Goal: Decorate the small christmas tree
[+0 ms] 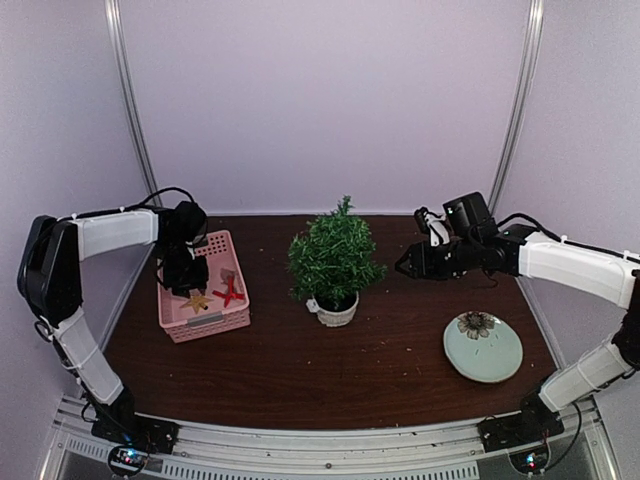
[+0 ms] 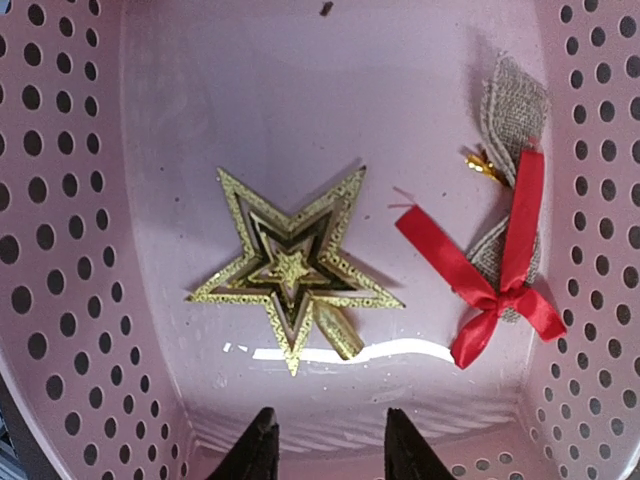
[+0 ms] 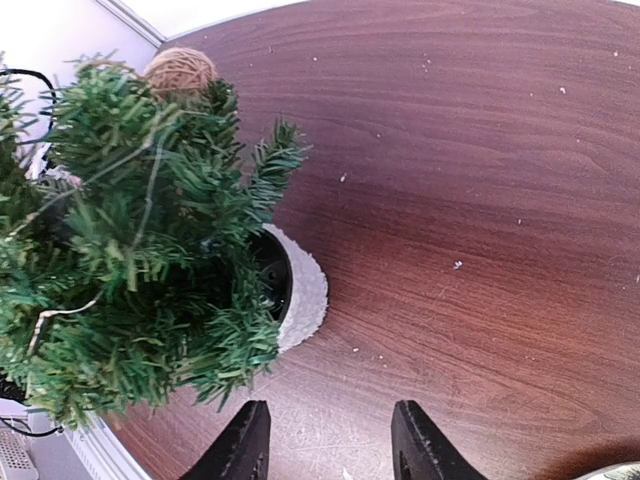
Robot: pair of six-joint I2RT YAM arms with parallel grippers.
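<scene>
The small christmas tree, dark green in a round white pot, stands mid-table. A twine ball sits among its branches. A pink perforated basket left of the tree holds a gold star and a red ribbon bow lying on burlap pieces. My left gripper hangs open inside the basket, just short of the star's lower points, with nothing between its fingers. My right gripper is open and empty above the table, just right of the tree's pot.
A pale green plate with a flower ornament on it lies at the front right of the dark wooden table. White walls and two metal poles close in the back and sides.
</scene>
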